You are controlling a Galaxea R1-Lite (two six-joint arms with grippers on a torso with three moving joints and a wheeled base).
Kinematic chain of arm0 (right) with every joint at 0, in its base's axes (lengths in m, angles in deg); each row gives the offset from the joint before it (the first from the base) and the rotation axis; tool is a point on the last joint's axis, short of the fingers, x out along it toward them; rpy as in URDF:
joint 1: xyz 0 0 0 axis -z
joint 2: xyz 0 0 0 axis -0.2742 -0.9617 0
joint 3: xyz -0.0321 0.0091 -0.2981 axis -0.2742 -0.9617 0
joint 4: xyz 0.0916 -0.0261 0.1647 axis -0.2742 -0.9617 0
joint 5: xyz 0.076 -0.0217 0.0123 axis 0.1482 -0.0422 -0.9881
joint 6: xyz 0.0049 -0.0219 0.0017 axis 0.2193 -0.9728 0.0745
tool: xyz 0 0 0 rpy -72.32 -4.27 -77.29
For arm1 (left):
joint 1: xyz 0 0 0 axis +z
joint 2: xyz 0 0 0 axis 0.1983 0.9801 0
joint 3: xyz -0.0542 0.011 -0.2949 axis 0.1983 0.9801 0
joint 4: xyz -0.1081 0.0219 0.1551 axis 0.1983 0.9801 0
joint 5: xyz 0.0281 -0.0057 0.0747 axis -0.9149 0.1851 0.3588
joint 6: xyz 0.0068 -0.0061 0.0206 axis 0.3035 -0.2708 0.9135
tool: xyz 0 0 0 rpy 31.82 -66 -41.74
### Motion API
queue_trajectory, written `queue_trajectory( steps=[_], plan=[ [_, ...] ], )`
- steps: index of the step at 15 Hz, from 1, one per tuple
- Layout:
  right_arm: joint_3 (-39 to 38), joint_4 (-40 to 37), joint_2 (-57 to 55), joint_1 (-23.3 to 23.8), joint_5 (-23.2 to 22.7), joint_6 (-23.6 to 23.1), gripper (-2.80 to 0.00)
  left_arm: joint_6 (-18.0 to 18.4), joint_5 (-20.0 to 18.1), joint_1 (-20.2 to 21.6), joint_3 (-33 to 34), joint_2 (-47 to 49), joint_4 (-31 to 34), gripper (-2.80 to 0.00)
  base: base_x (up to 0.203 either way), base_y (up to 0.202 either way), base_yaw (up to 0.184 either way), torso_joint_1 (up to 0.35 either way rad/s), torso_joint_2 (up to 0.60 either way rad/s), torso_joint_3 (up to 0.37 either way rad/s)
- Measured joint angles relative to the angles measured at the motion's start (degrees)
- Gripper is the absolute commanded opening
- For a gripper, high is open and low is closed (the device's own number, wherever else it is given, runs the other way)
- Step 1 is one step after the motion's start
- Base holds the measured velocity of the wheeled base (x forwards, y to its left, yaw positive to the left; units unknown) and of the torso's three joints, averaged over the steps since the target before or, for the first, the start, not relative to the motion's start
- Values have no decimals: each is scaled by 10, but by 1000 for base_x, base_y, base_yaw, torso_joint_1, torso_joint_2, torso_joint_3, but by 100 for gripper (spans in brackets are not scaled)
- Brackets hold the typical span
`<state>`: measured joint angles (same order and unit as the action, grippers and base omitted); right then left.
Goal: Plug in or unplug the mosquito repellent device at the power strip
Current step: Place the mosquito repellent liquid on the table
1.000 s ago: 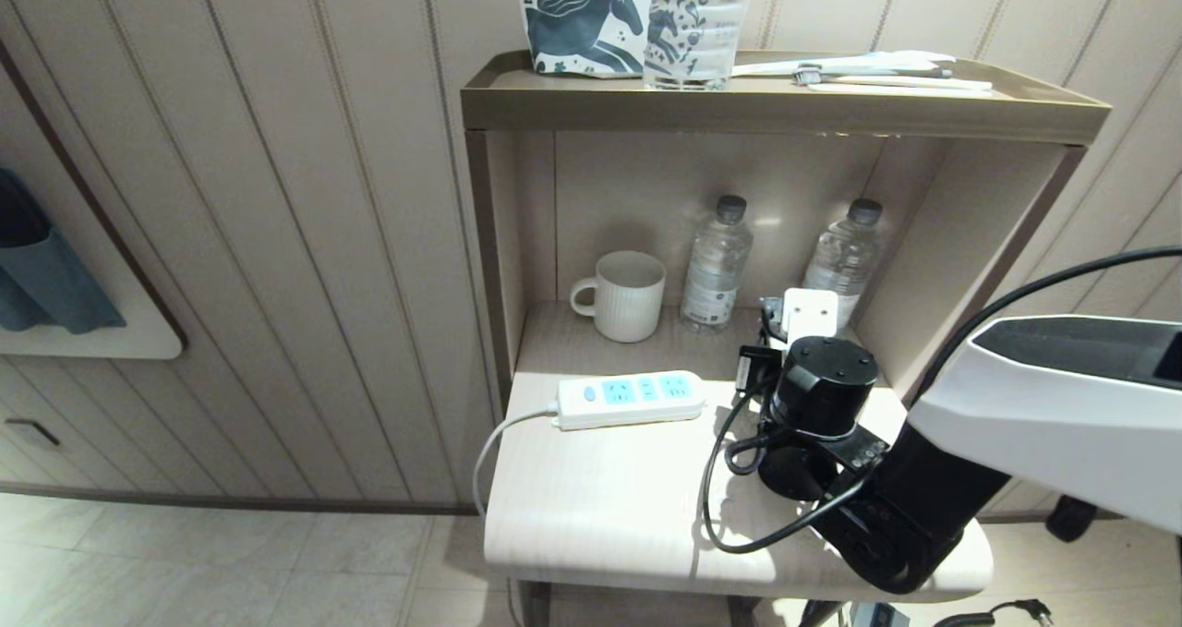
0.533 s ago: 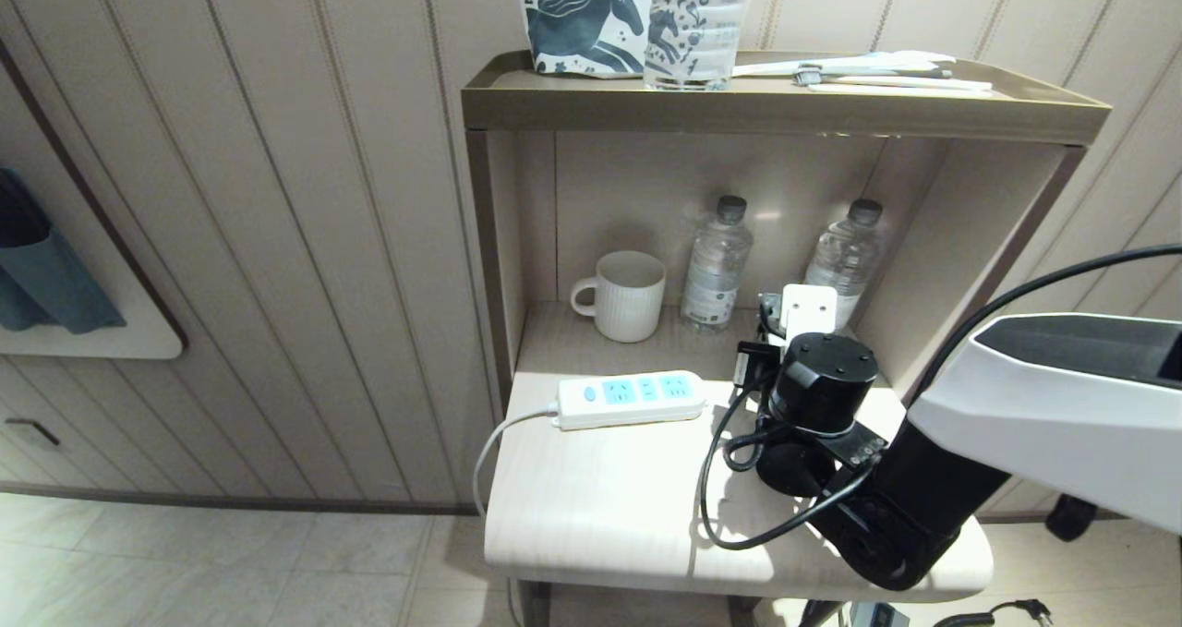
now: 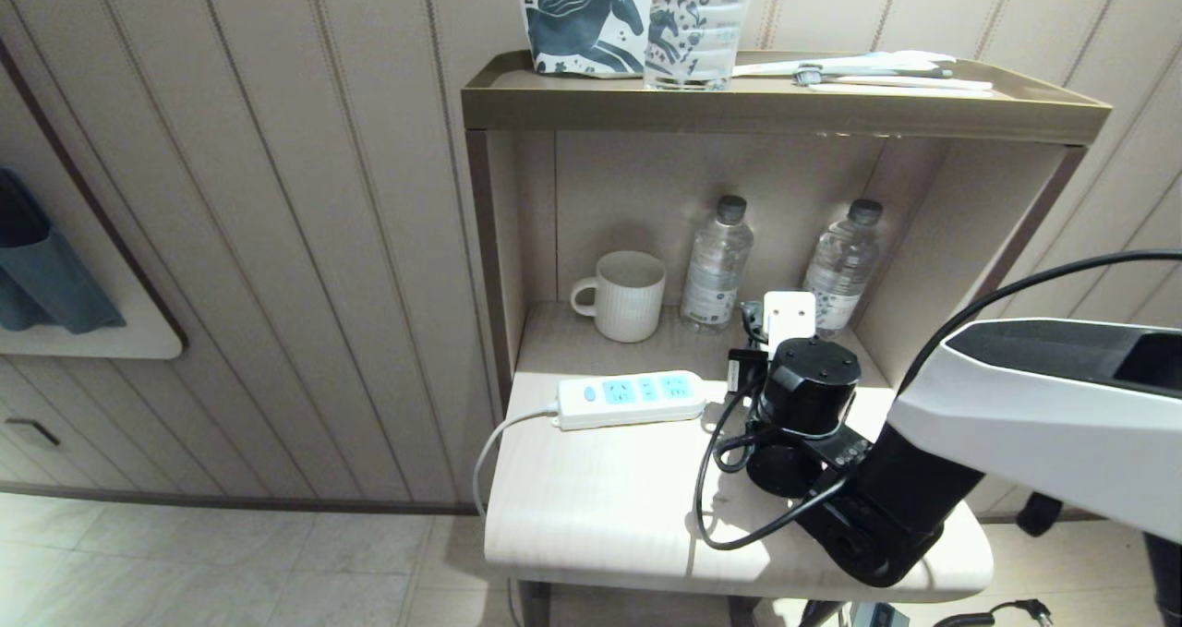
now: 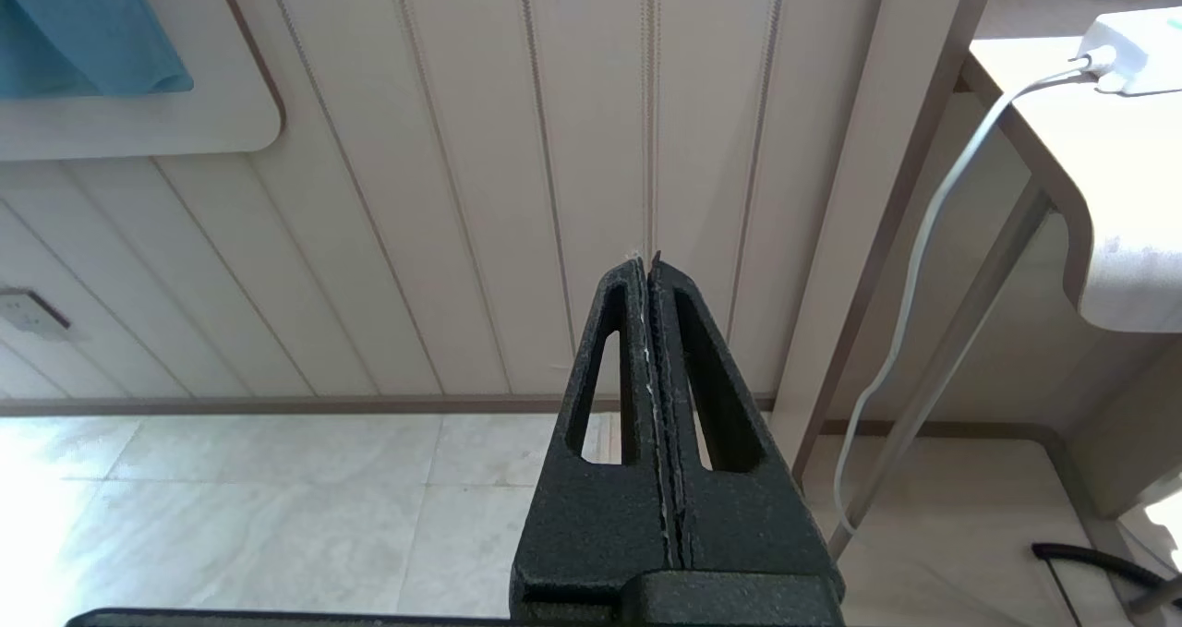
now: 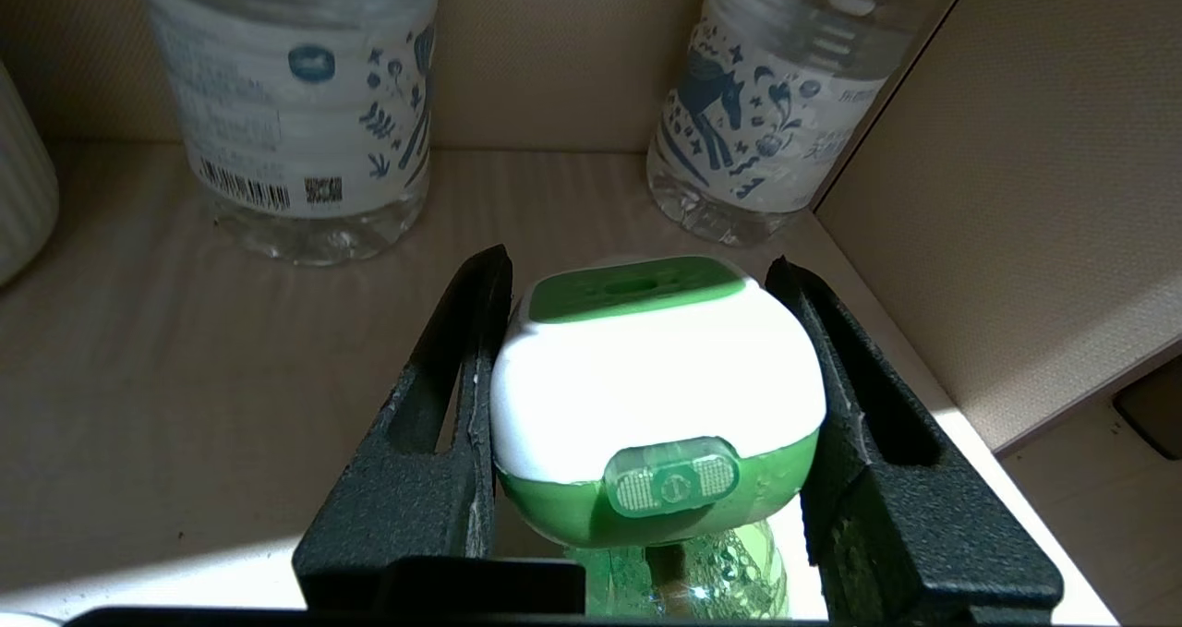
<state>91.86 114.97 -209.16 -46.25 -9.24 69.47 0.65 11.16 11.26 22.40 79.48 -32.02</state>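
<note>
The mosquito repellent device [image 5: 656,378], a white rounded head with a green top and a green liquid bottle below, sits between the fingers of my right gripper [image 5: 639,258]. Both fingers press its sides, so the gripper is shut on it. In the head view my right wrist [image 3: 808,373] hides the device; it hovers over the table just right of the power strip [image 3: 633,398], a white bar with pale blue socket faces, all of them free. My left gripper [image 4: 646,259] is shut and hangs low beside the table, holding nothing.
Two clear water bottles [image 3: 716,262] [image 3: 842,262] and a white ribbed mug [image 3: 628,295] stand at the back of the shelf niche. The niche's right wall [image 3: 933,239] is close to my right arm. The strip's white cord [image 3: 494,442] drops off the table's left edge.
My right arm has shifted a little to the left, toward the power strip, with the device still gripped. The left arm has not moved.
</note>
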Motion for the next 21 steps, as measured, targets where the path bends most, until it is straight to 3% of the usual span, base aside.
queue_trajectory(
  steps=[1,2,3,15,21],
  plan=[
    [2,0,-6,0,0,0,-280,0,0,0,0,0,0,-280,0,0,0,0,0,0],
    [2,1,-10,0,0,-1,-126,0,0,0,0,0,0,-280,0,0,0,0,0,0],
    [3,1,-12,0,1,-1,0,0,0,0,0,0,0,-280,0,0,0,0,0,0],
    [-30,0,62,5,1,-26,0,0,0,0,0,0,0,-280,0,0,0,0,0,0],
    [-116,0,166,-10,0,-47,0,0,0,0,0,0,0,-280,0,0,0,0,0,0]
  ],
)
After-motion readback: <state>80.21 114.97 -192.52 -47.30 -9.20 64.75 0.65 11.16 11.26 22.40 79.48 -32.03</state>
